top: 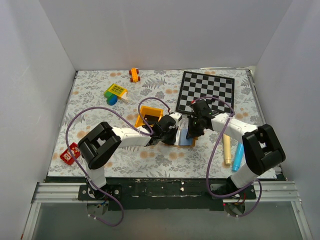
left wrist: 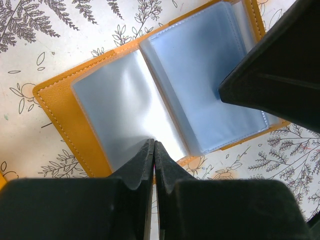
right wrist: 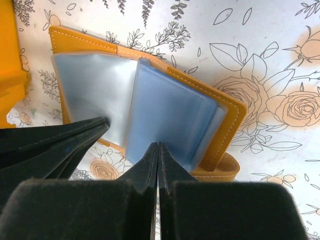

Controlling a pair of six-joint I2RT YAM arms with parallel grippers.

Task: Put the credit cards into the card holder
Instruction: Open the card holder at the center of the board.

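Station: floral-print counter (top: 165, 161), viewed from overhead and from both wrists.

Card holder (left wrist: 165, 85): lies open and flat on the counter, just below centre of the overhead frame, between the two claws. Tan cover faces down. The clear sleeves (right wrist: 165, 115) face up and are fanned slightly at the spine. No card shows in any sleeve.

Left claw (left wrist: 153, 145): clenched, jaws pressed together with no gap. Its tip sits at the lower edge of the sleeves, at bottom centre of its own wrist view. Whether a sleeve is pinched between the jaws cannot be told.

Right claw (right wrist: 158, 146): clenched likewise, tip at the lower edge of the raised sleeve in its own wrist view (the same doubt applies as to any pinch). In the left wrist view it shows as a black wedge over the right-hand page.

Credit cards (top: 148, 119): a dark flat shape inside the yellow bin (top: 151, 108), just up and left of the card holder in the overhead frame. Detail is too small to confirm further.

Other items: chequered board (top: 207, 91) at upper right of the overhead frame, beyond the right claw and apart from the card holder.
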